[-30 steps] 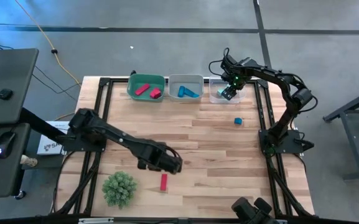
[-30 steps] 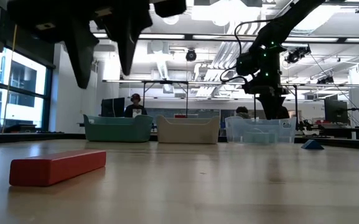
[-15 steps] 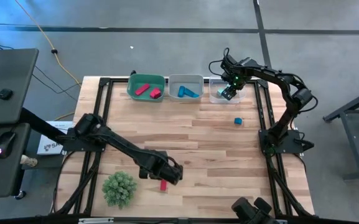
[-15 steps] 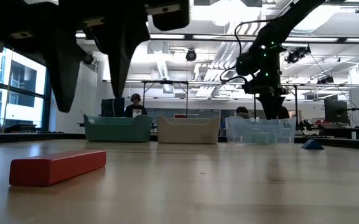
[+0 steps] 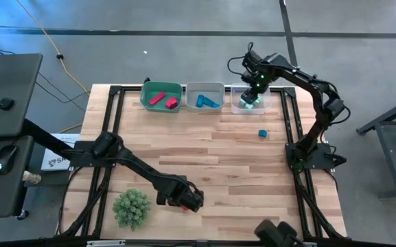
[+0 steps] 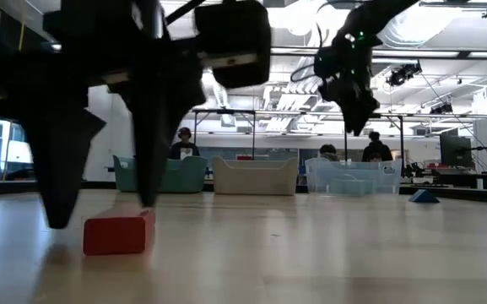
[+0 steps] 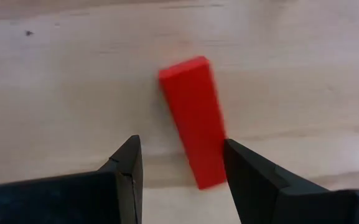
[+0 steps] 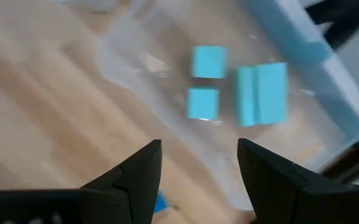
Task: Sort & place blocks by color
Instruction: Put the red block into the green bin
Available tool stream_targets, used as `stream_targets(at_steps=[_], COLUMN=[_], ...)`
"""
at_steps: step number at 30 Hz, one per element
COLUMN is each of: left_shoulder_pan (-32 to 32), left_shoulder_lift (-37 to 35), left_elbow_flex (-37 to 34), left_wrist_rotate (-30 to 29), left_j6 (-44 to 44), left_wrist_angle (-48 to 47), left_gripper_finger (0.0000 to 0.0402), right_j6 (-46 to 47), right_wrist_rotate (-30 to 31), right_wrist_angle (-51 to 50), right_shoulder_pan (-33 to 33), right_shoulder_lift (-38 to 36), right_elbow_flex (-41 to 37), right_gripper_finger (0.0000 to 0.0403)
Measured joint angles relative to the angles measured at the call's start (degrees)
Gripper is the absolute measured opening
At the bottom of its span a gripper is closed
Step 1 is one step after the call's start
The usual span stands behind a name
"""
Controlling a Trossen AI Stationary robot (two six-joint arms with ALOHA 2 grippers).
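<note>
The left gripper (image 7: pixel 179 163) is hanging spread over the red bar (image 7: pixel 193 118) at the table's (image 5: pixel 239 178) near edge, beside the plant ball (image 5: pixel 131 208). The bar is lying flat between the fingers but off-centre, touching or nearly touching one finger (image 7: pixel 254 177), its long axis running roughly along them. Judged from this, the left arm is far nearer. The right gripper (image 8: pixel 198 163) is hovering spread over the clear bin (image 5: pixel 247 98), teal blocks (image 8: pixel 238 93) lying inside.

**Blocks by colour and position**

1 red bar (image 7: pixel 195 118) lies flat on bare wood near the front. 2 red blocks (image 5: pixel 162 100) are seen in the green bin, blue ones (image 5: pixel 207 102) in the grey bin, 3 teal blocks (image 8: pixel 238 93) in the clear bin. 1 blue wedge (image 5: pixel 262 134) sits alone.
</note>
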Motion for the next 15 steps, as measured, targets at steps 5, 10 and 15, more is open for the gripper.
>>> stream_targets(at_steps=[5, 10, 15], left_shoulder_pan=[0.00, 0.07, 0.09], left_shoulder_lift=[1.16, 2.16, 2.30], left_elbow_flex=[0.14, 0.33, 0.32], left_wrist_rotate=[0.23, 2.07, 2.33], left_j6=[-0.11, -0.50, -0.39], left_wrist_angle=[1.28, 1.20, 0.92], left_gripper_finger=[0.0142, 0.0142, 0.0138], right_j6=[1.46, 3.28, 5.20], right_wrist_rotate=[-4.65, -4.66, -4.35], right_wrist_angle=[-3.10, -6.07, -7.55], right_shoulder_pan=[3.54, 8.01, 11.80], right_shoulder_lift=[-2.25, -5.17, -9.13], right_elbow_flex=[0.66, 0.66, 0.66], right_gripper_finger=[0.0199, 0.0199, 0.0199])
